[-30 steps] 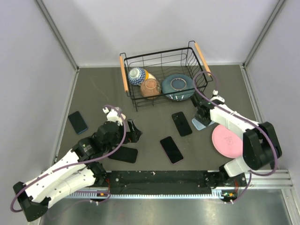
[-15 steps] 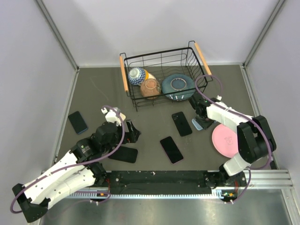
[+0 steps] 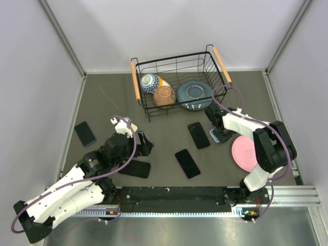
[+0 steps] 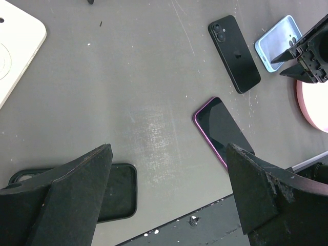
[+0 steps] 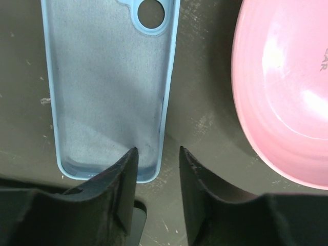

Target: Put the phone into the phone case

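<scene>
The right gripper point(image 5: 158, 154) stood partly apart, astride the right rim of the light blue phone case point(image 5: 107, 87), one finger inside it and the other on the table point(image 5: 205, 128) beside the pink plate point(image 5: 287, 92). Its wrist pitched down, with the forearm reaching far-left from a folded elbow. The black phone point(image 3: 198, 135) lay just left of the case. The left gripper point(image 4: 168, 169) hung wide apart.

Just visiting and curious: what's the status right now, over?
Left hand wide open, empty. Right hand part open, straddling edge of light blue phone case. Black rectangular phone nearby, not yet cased. Round pink plate beside case.
</scene>
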